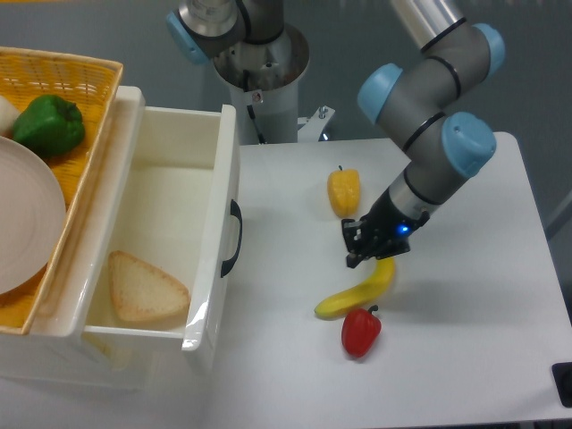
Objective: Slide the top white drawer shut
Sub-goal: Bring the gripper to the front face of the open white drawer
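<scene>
Fingers of the gripper (356, 253) point down over the banana (359, 291), near the yellow pepper (344, 192); they are closed together. At the left, the top white drawer (170, 234) stands pulled out with bread (143, 287) inside. I judge this the approach step; next the gripper must cross left to the drawer front beside its black handle (233, 238) and push.

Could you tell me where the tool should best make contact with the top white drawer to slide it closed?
Probably the flat front panel beside the black arched handle of the top white drawer, coming from the table side: it faces the tool, so pushing needs no grip.
</scene>
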Action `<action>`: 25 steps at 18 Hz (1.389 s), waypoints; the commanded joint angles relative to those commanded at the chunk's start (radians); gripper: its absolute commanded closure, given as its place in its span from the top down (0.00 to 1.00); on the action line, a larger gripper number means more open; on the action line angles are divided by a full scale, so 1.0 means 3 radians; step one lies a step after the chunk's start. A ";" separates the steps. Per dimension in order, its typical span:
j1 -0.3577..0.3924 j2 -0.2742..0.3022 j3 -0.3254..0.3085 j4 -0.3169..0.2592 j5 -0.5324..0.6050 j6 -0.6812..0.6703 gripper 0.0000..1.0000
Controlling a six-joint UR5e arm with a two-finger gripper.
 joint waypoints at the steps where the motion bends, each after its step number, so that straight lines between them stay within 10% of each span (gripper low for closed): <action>1: -0.0036 0.0005 -0.0010 -0.0005 -0.0026 -0.0051 0.00; 25: -0.0200 0.0394 -0.0225 -0.0460 -0.0512 -0.0087 0.00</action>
